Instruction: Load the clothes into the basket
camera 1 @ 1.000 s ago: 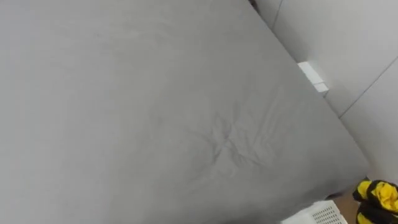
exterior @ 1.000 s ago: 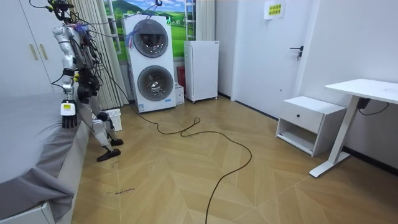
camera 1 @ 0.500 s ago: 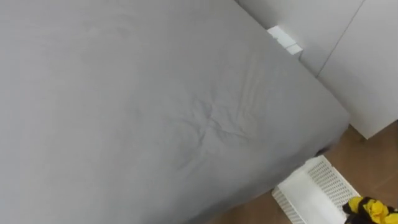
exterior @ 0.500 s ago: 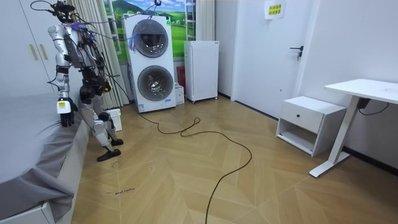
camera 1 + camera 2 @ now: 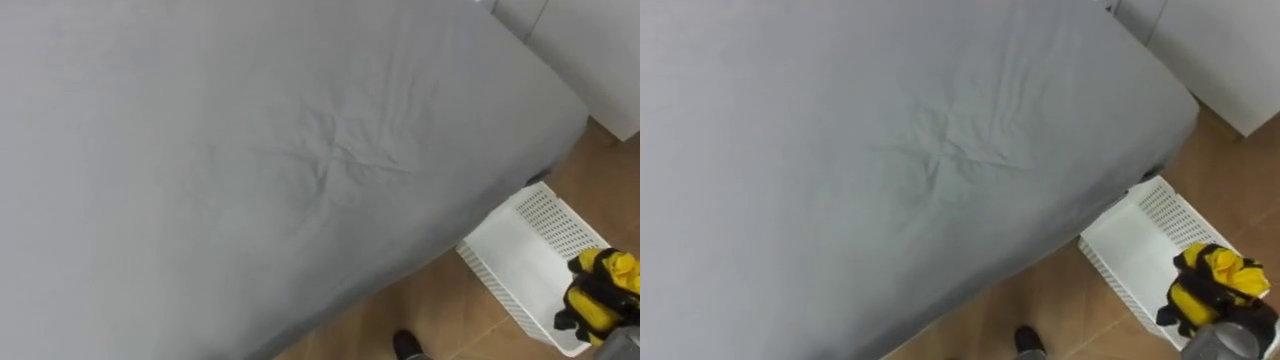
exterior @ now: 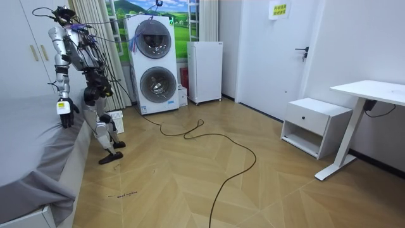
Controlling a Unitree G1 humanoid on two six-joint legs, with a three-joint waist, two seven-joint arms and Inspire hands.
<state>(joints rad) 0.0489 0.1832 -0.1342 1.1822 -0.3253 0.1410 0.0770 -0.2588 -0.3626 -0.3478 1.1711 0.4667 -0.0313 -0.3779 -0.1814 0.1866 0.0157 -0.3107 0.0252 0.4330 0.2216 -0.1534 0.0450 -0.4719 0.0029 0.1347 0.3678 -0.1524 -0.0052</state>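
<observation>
Clutching yellow clothes (image 5: 1210, 283) in curled fingers, the right hand (image 5: 1218, 328) held them bunched, long axis upright, over the basket's (image 5: 1125, 250) end.

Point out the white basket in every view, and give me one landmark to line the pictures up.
Left eye view: the white basket is at the lower right, on the floor beside the bed's corner, partly behind the yellow garment.
Right eye view: lower right, same spot by the corner.
Room view: left side, on the floor by the robot's legs.
Shared landmark: the grey bed.
</observation>
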